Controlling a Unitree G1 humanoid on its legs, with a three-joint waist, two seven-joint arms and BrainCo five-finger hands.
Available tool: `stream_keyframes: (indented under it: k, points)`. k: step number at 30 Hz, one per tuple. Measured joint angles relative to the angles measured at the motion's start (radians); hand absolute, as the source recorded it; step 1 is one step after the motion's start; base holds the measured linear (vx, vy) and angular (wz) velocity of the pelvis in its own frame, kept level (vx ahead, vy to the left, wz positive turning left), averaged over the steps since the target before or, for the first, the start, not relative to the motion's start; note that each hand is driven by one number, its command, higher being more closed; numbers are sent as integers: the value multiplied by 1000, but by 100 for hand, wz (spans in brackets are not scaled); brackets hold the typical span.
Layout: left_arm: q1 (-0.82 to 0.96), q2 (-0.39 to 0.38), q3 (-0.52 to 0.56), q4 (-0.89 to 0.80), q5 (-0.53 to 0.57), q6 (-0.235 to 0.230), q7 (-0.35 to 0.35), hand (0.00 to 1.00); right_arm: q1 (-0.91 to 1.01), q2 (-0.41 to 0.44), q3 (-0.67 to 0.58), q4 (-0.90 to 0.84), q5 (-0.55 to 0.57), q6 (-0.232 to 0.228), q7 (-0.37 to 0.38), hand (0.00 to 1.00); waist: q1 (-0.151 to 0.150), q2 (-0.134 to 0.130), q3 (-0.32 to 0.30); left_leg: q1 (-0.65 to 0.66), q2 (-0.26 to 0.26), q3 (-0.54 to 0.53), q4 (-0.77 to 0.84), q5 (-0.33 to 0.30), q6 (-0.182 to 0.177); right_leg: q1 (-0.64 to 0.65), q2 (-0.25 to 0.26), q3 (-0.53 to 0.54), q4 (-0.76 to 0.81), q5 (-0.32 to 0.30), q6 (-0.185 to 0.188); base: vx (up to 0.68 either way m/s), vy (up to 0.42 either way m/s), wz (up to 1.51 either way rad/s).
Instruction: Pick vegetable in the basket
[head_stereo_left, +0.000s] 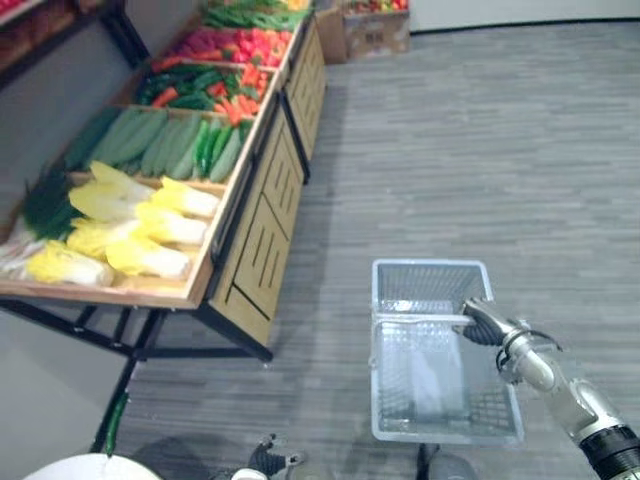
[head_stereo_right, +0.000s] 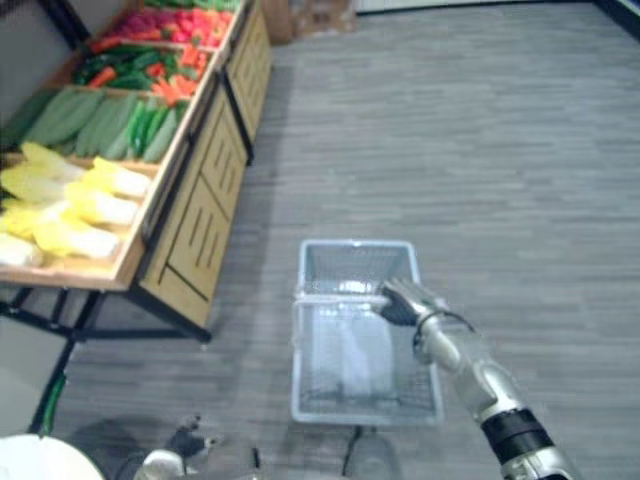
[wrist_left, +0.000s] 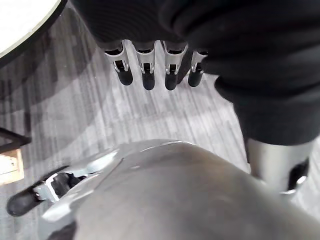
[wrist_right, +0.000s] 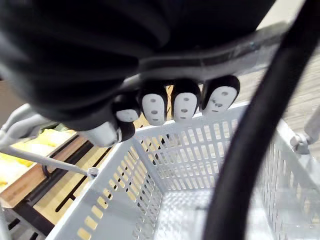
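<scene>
Nearest the body, the left hand (wrist_left: 145, 67) is hanging low, its silver fingers straight and slightly apart, holding nothing. Just ahead, the right hand (head_stereo_left: 485, 322) is curling its fingers round the handle (head_stereo_left: 415, 318) of the pale-grey plastic mesh basket (head_stereo_left: 428, 285), which is carrying no vegetable yet. Further off to the left, the pale yellow cabbages (head_stereo_left: 150, 225) are lying on the slanted wooden display stand (head_stereo_left: 260, 240), long axes pointing towards the aisle. The free left hand is looking nearer.
</scene>
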Motion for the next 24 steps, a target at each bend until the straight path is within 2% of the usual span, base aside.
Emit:
stream_keyframes:
  k: [1, 2, 4, 5, 7, 8, 9, 10, 11, 13, 14, 15, 16, 17, 18, 19, 20, 21, 22, 23, 24]
  points:
    - [0, 1, -1, -8, 0, 0, 3, 0, 7, 2, 0, 0, 0, 1, 0, 100, 11, 0, 0, -56, -12, 39, -32, -31, 22, 37, 2, -14, -20, -16, 6, 265, -28, 24]
    - [0, 2, -1, -13, 0, 0, 3, 0, 9, 2, 0, 0, -1, 1, 0, 100, 13, -2, 0, -81, -21, 65, -65, -44, 26, 53, 2, -21, -29, -22, 10, 277, 17, 26]
    - [-1, 2, -3, -14, 2, 2, 7, 0, 12, 2, -1, 0, -2, 1, -2, 100, 19, -4, -1, -122, -68, 181, -297, -48, 35, 97, -4, -45, -59, -35, 34, 368, 91, 28]
    - [-1, 1, -11, -13, 4, 2, 11, 0, 22, 3, -2, 0, -2, 1, -18, 100, 18, 1, -5, -114, -115, 258, -544, -4, 34, 134, 1, -66, -82, -43, 65, 398, 124, 27]
    - [12, -4, -22, -13, 11, 5, 11, 0, 36, 1, -2, 0, -2, 0, -27, 100, 22, 20, -16, -84, -144, 292, -747, 108, 19, 165, 25, -70, -108, -53, 85, 469, 155, 12]
    - [38, -17, -22, -14, 12, 6, 11, 0, 42, 4, -1, 5, -2, -1, -29, 100, 30, 64, -40, -67, -136, 311, -849, 182, 136, 196, 68, -60, -126, -74, 111, 584, 197, 15]
    - [28, -6, -11, -15, 16, 14, 12, 0, 40, 31, 14, 24, -3, 4, -31, 100, 36, 9, -41, -61, -178, 324, -842, 164, 185, 209, 41, -40, -135, -79, 108, 471, 169, 14]
    - [26, 9, -10, -20, 22, 13, 12, 0, 35, 30, 18, 27, -3, 2, -31, 100, 45, -4, -39, -64, -184, 329, -826, 144, 185, 212, 34, -25, -137, -72, 109, 411, 132, 24]
    - [24, 10, -9, -22, 24, 13, 11, 0, 20, 30, 21, 39, -3, 1, -31, 100, 56, -11, -37, -68, -188, 331, -786, 114, 201, 224, 24, -8, -138, -57, 111, 288, 102, 5]
    - [29, -2, 0, -20, 43, 14, 11, 0, -13, 15, 53, 56, -4, 3, -30, 100, 71, -15, -40, -44, -190, 370, -725, 37, 233, 251, -3, 24, -96, -35, 130, 314, 139, 5]
    - [29, -5, 0, -16, 47, 14, 12, 0, -15, 17, 53, 55, -4, 2, -30, 100, 74, -15, -42, -29, -196, 369, -731, 13, 226, 245, -10, 32, -57, -35, 131, 330, 173, 9]
    - [37, -6, 1, -7, 51, 23, 12, 0, -14, 29, 56, 55, -4, -3, -31, 100, 74, -15, -52, 12, -211, 364, -769, -2, 216, 186, -35, 50, 111, -36, 132, 262, 142, 9]
    - [45, -5, 1, -3, 52, 23, 12, 0, -14, 37, 61, 55, -4, -3, -31, 100, 73, -18, -60, 31, -219, 364, -792, -3, 215, 145, -50, 66, 207, -30, 143, 264, 142, 8]
    - [62, 4, 1, -2, 51, 25, 11, 0, -13, 58, 71, 57, -4, -3, -31, 100, 71, -35, -73, 70, -242, 361, -836, -5, 212, 45, -85, 121, 430, 20, 238, 289, 119, 12]
    - [71, 17, -3, -4, 51, 26, 11, 0, -13, 79, 83, 60, -6, -3, -31, 100, 67, -62, -71, 122, -270, 349, -872, -10, 210, -48, -106, 195, 634, 136, 299, 311, 111, 20]
    - [74, 21, -4, -3, 51, 31, 10, 0, -9, 86, 88, 61, -7, -4, -30, 100, 64, -73, -72, 146, -283, 329, -886, -13, 209, -91, -110, 219, 730, 175, 304, 354, 74, 49]
    - [74, 30, -16, -2, 51, 35, 10, 0, 5, 92, 88, 63, -8, -6, -31, 100, 57, -83, -72, 178, -298, 293, -891, -21, 210, -139, -115, 227, 862, 174, 298, 314, 40, 73]
    - [74, 40, -31, -2, 51, 38, 11, 0, 15, 92, 88, 67, -12, -7, -30, 100, 48, -84, -71, 209, -305, 259, -890, -33, 210, -176, -117, 218, 946, 158, 272, 473, 13, 109]
    - [74, 40, -50, -2, 50, 42, 12, 0, 29, 92, 87, 69, -17, -7, -30, 100, 40, -76, -68, 247, -310, 200, -888, -43, 221, -210, -116, 186, 979, 107, 187, 468, -21, 142]
    - [68, 41, -62, -3, 48, 42, 12, 0, 41, 91, 84, 69, -27, -3, -34, 100, 25, -69, -70, 274, -311, 136, -889, -53, 224, -247, -115, 154, 939, 41, 96, 454, -42, 141]
    - [62, 40, -64, -2, 48, 42, 12, 0, 40, 91, 73, 65, -27, -4, -37, 100, 20, -66, -70, 281, -312, 104, -889, -55, 225, -264, -115, 142, 895, 14, 80, 286, -56, 167]
